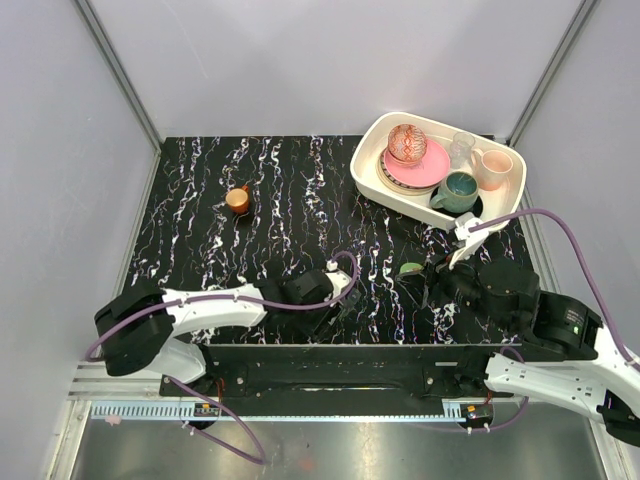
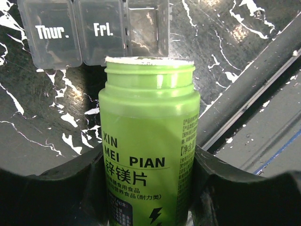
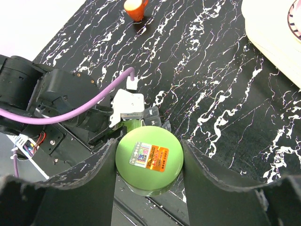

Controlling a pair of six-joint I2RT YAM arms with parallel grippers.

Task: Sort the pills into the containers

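Observation:
My left gripper (image 2: 149, 165) is shut on a green pill bottle (image 2: 149, 122). The bottle has no cap and its mouth points at the pill box (image 2: 94, 33), a dark strip of lidded compartments marked "Thur." and "Fri.", lying on the black marbled table just beyond. My right gripper (image 3: 149, 162) is shut on the bottle's green cap (image 3: 149, 157), which has a sticker on top, and holds it high above the table, right of the left gripper (image 1: 330, 290). The cap also shows in the top view (image 1: 410, 268). No pills are visible.
A small orange cup (image 1: 238, 199) stands at the back left of the table. A white tray (image 1: 368, 180) holding plates, mugs and a glass sits at the back right. A dark rail (image 2: 254, 89) runs along the table's front edge, close to the left gripper.

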